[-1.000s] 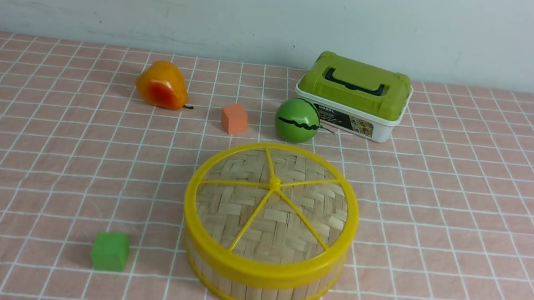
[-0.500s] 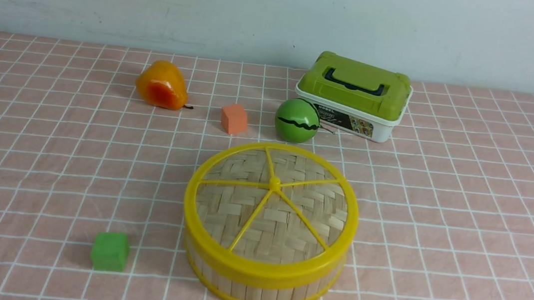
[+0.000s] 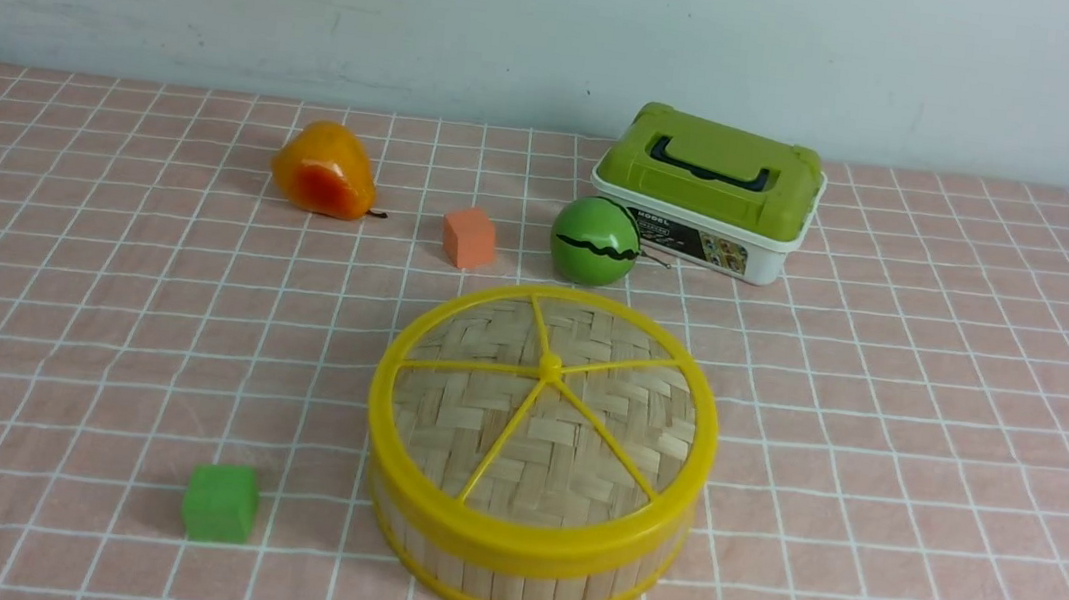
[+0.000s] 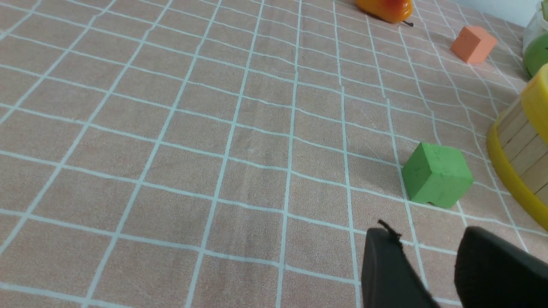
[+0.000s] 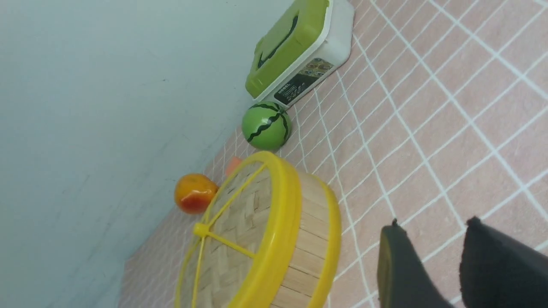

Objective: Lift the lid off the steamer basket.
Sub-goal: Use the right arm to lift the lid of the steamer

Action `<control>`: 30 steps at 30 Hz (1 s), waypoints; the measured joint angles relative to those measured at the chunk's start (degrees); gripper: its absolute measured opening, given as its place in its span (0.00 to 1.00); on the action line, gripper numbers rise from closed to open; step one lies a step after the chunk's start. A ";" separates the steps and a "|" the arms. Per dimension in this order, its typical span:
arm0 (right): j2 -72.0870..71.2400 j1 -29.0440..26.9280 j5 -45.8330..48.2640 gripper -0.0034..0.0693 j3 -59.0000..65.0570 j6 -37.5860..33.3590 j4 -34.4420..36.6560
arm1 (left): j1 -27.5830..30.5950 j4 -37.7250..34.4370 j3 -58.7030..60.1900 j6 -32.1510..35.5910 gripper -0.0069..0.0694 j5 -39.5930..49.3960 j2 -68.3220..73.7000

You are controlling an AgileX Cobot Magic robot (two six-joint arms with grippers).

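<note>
Squarely at mid-table, on a pink tablecloth (image 3: 932, 436) ruled in white squares: the steamer basket (image 3: 524, 566), upright, with its bamboo-slat wall banded in yellow top and bottom. Seated flat on the basket's upper rim and closing it completely: the lid (image 3: 544, 412), woven bamboo under five yellow spokes and a small centre knob. Behind and to the right, a white box (image 3: 702, 239) with a green cover and a dark handle. Just beside the box's front-left corner, a green ball (image 3: 595, 239) striped like a watermelon; contact between the two impossible to judge. Well off to the rear left, a yellow-orange toy pear (image 3: 323, 169) lying on its side. Between pear and ball, an orange cube (image 3: 469, 237). Nearer the front, left of the basket and clear of it, a green cube (image 3: 221, 502). Low over the cloth near that green cube, the left gripper (image 4: 426, 233), fingers apart, nothing between them. Off the basket's right side and not touching it, the right gripper (image 5: 432, 224), fingers likewise parted, only cloth visible in the gap.
</note>
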 joint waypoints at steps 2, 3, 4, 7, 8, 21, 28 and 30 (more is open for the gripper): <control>0.00 0.00 -0.04 0.32 0.00 -3.33 0.00 | 0.00 0.00 0.00 0.00 0.40 0.00 0.00; 0.00 0.00 -0.04 0.32 0.00 -3.69 0.00 | 0.00 0.00 0.00 0.00 0.40 0.00 0.00; 0.00 0.00 -0.04 0.32 0.00 -5.33 0.00 | 0.00 0.00 0.00 0.00 0.40 0.00 0.00; 0.00 0.00 2.11 0.33 -3.02 -16.33 -0.86 | 0.00 0.00 0.00 0.00 0.40 0.00 0.00; 0.32 0.00 3.89 0.32 -5.97 -20.84 -1.23 | 0.00 0.00 0.00 0.00 0.40 0.00 0.00; 36.61 3.22 32.80 0.02 -48.92 -35.76 -19.70 | 0.00 0.00 0.00 0.00 0.40 0.00 0.00; 54.29 9.21 43.62 0.02 -64.01 -35.67 -25.96 | 0.00 0.00 0.00 0.00 0.40 0.00 0.00; 60.56 12.15 47.47 0.02 -69.09 -34.56 -27.00 | 0.00 0.00 0.00 0.00 0.40 0.00 0.00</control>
